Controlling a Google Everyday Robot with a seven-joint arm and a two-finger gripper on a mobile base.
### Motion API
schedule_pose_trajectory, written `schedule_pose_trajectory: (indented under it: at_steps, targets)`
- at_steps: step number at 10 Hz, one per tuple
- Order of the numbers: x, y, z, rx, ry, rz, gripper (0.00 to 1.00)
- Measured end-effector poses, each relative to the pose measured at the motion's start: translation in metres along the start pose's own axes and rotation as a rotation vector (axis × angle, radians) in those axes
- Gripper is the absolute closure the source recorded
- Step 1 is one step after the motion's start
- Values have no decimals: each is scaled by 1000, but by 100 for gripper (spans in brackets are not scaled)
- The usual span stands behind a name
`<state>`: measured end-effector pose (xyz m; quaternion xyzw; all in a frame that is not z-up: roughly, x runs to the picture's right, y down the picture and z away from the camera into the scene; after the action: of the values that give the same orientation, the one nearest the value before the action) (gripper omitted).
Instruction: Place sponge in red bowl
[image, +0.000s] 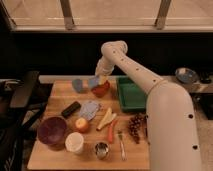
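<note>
camera view: the gripper (100, 80) hangs just above the one red bowl (101, 90) near the tabletop's (60, 97) far edge, its fingers seemingly closed on the single sponge (94, 81), which sits at the bowl's left rim. one small blue-grey cup (78, 84) stands just left. one green tray (131, 96), one purple bowl (52, 131), one white cup (74, 142), one metal cup (101, 149) and one fork (121, 145) share the board.

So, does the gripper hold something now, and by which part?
The gripper, above the red bowl, seems to hold the sponge; which part cannot be told.
</note>
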<state>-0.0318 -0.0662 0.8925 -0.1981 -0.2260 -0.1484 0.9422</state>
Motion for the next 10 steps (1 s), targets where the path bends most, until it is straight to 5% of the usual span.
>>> schedule_pose_trajectory:
  at_steps: [2, 8, 10]
  targets:
    - [14, 0, -4, 23, -29, 24, 93]
    - [31, 13, -4, 40, -93, 56, 34]
    - [30, 16, -6, 44, -101, 51, 30]
